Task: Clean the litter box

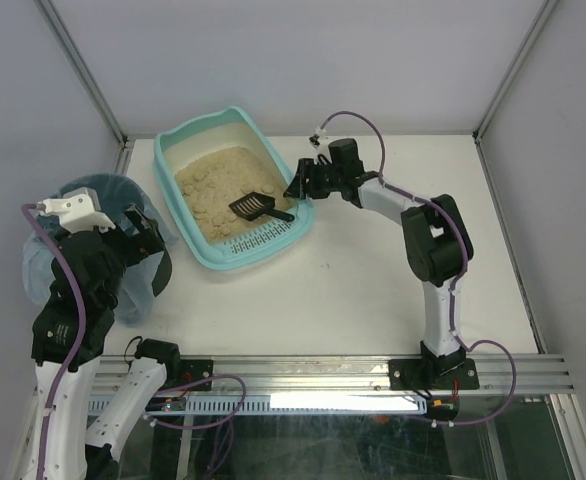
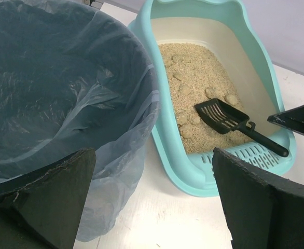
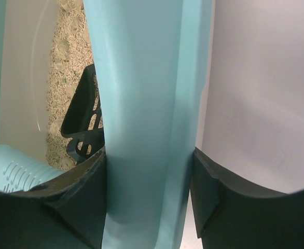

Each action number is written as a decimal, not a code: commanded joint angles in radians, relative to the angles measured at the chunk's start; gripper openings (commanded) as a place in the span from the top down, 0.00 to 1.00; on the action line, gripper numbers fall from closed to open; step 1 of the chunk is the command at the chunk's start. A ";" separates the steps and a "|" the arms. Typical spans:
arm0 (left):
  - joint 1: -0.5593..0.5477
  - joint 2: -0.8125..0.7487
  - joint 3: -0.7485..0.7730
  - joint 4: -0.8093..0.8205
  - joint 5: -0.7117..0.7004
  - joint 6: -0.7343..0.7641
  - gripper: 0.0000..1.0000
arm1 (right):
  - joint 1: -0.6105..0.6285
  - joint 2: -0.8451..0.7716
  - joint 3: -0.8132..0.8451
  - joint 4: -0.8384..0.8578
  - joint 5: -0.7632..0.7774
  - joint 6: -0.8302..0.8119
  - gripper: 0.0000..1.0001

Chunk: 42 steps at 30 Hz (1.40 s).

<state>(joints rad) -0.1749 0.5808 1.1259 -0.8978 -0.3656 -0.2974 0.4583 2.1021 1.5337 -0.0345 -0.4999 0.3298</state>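
White table, pale walls. The litter box sits a little left of centre, its rim clamped by the right gripper. The left gripper gapes beside the bin, which its arm half hides.

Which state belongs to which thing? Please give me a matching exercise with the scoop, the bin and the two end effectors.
Things: 1 scoop; 2 bin; 3 left end effector; 4 right end effector.
States: A closed on the litter box rim; B lying on the litter; C lined with a bluish bag; D open, near the bin.
Pairs: 1-B; 2-C; 3-D; 4-A.
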 commanded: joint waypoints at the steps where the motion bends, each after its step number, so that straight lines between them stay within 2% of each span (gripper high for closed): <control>1: 0.010 0.010 -0.009 0.021 0.016 -0.010 0.01 | -0.019 -0.121 -0.133 -0.032 0.149 -0.056 0.81; 5: 0.011 0.033 -0.007 0.014 0.009 -0.025 0.01 | -0.038 -0.231 -0.266 -0.026 0.228 -0.027 0.85; 15: 0.011 0.193 0.082 -0.053 -0.002 -0.068 0.01 | -0.060 -0.609 -0.709 -0.005 0.291 0.020 0.81; 27: 0.010 0.287 0.134 -0.103 -0.001 -0.048 0.01 | -0.064 -1.111 -1.061 -0.188 0.407 0.144 0.80; 32: 0.011 0.307 0.149 -0.131 -0.042 -0.055 0.01 | -0.066 -1.253 -1.101 -0.271 0.429 0.191 0.70; 35: 0.011 0.324 0.172 -0.144 -0.083 -0.062 0.01 | -0.066 -1.287 -1.088 -0.302 0.423 0.204 0.49; 37: 0.011 0.340 0.188 -0.145 -0.111 -0.060 0.01 | -0.066 -1.301 -1.064 -0.332 0.424 0.196 0.41; 39: 0.010 0.361 0.203 -0.139 -0.132 -0.053 0.01 | -0.065 -1.318 -1.039 -0.355 0.414 0.187 0.37; 42: 0.010 0.398 0.209 -0.106 -0.140 -0.028 0.02 | -0.065 -1.354 -1.005 -0.387 0.394 0.179 0.36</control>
<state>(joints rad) -0.1745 0.9432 1.2907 -1.0504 -0.4530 -0.3515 0.3977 0.7986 0.4610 -0.3233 -0.1234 0.5488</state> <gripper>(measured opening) 0.990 0.638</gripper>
